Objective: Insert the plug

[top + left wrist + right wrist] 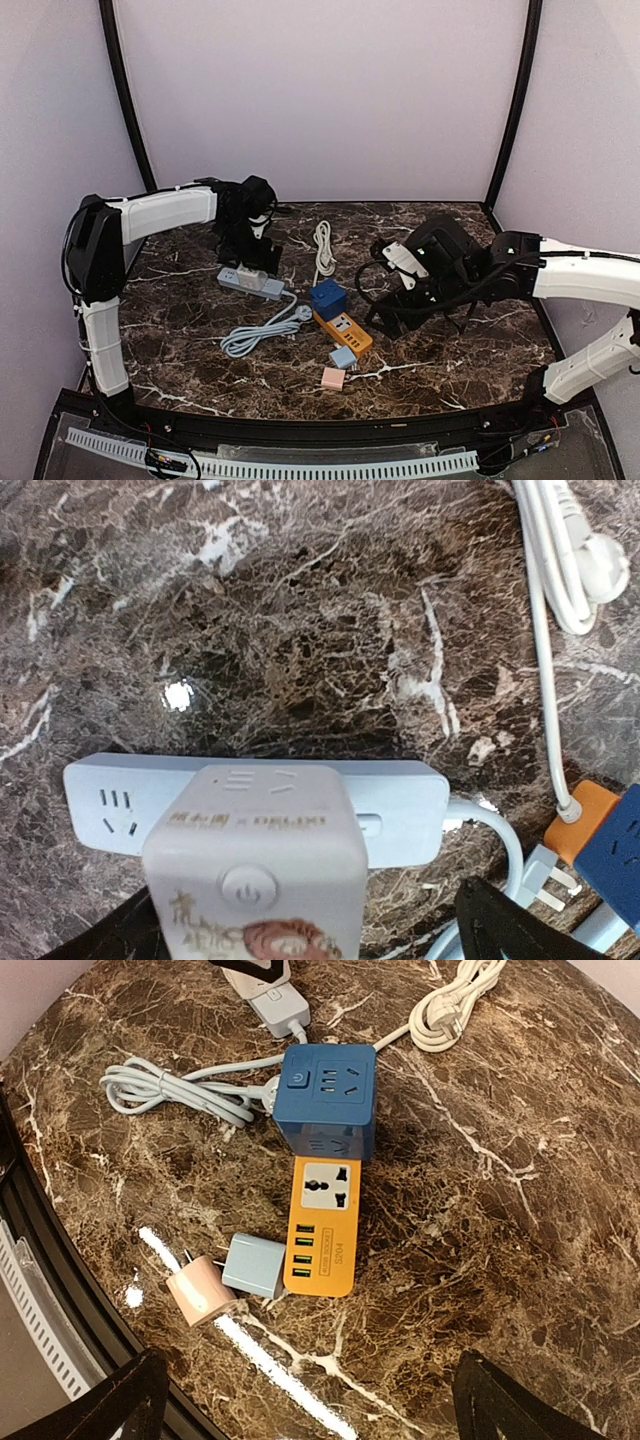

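Low centre in the top view, a pink plug (pixel 333 378) and a pale plug (pixel 343 356) lie by the orange strip (pixel 345 331), with a blue cube (pixel 328 298) at its far end. Right of them the right hand (pixel 305 1392) hovers, fingers wide apart and empty. Further back on the left, the left hand (pixel 300 935) straddles the grey cube (pixel 255 865) over the grey strip (pixel 110 810), its fingers apart.

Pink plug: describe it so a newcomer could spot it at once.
On the dark marble table, find the orange power strip near the front centre. At its near end lie two small adapters: the pink plug is the one nearer the table edge, not the pale blue adapter.
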Available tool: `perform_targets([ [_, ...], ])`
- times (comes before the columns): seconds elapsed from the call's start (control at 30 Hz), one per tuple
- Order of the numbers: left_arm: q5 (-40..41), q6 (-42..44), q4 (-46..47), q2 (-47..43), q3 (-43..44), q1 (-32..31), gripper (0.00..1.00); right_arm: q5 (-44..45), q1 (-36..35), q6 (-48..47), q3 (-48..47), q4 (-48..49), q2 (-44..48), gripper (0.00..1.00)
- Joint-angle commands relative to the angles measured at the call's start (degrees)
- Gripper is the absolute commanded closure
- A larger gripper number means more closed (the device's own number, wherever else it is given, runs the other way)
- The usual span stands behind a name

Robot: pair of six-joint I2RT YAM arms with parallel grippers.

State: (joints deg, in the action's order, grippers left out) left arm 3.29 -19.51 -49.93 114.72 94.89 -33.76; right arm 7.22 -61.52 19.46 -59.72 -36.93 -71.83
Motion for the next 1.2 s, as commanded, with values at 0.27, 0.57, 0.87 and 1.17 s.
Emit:
perform_targets([
  [0.27, 16.59, 6.04, 3.02, -18.59, -3.69, -0.43, 0.01, 5.67, 0.14, 9.24, -5.1, 4.3, -1.0, 0.01],
  [0.57, 2.89, 12.36, 11.52, -25.13, -11.42, 0.77, 0.01, 8.92, 3.56, 15.05, -2.13, 7.11, 2.26, 0.01],
  [0.87, -13.97, 20.84, 17.62, -28.89, -19.99, -13.04, 0.03, 12.98, 7.11, 21.16, -5.03, -3.22, 1.53, 0.01],
  [1.17, -17.67, 21.06, 27.9, -27.01, -25.38, -20.74, 0.13, 14.53, 8.69, 22.82, -6.07, -5.17, 4.03, 0.01],
])
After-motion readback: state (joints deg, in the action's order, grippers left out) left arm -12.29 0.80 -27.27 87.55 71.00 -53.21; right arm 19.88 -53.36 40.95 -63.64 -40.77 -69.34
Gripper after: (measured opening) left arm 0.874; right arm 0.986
